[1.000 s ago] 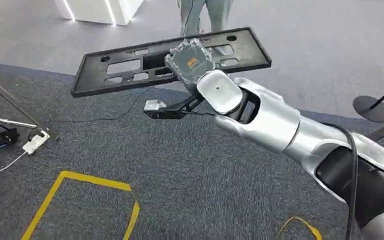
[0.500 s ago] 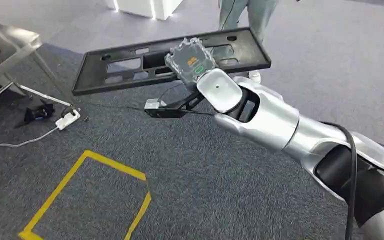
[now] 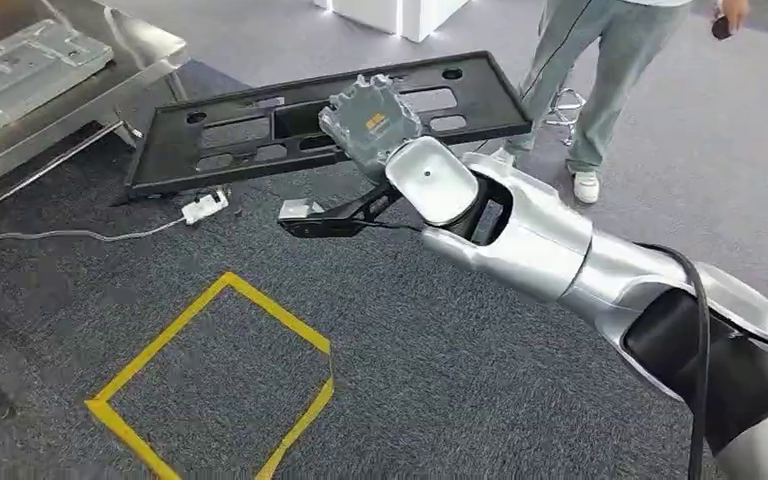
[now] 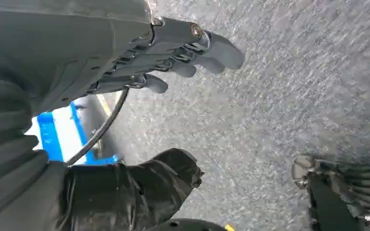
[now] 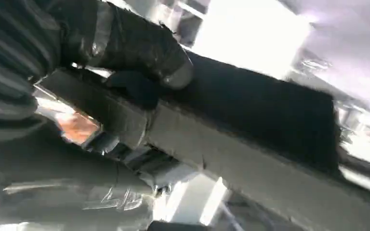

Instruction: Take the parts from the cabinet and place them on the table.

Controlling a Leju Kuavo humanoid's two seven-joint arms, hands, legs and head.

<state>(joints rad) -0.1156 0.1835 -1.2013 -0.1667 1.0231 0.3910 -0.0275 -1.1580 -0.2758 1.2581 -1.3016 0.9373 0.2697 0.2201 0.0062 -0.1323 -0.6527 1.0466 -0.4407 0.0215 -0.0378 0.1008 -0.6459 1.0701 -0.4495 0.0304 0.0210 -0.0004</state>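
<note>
A square of yellow tape [image 3: 210, 385] is lying on the grey carpet at seven o'clock. The left hand [image 4: 173, 57] is hanging empty, fingers apart. The right hand [image 3: 372, 118] is gripping the long flat black plastic panel with cut-outs [image 3: 260, 120], holding it aloft at twelve o'clock. A steel table [image 3: 110, 75] is standing at ten o'clock, a person's legs [image 3: 600, 70] at one o'clock.

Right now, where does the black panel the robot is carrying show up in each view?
Head view: black panel, upper centre, held by the right hand.
Right wrist view: its dark slab crosses the frame beyond the fingers.
Left wrist view: not in it.
Shared landmark: the right hand.
</note>
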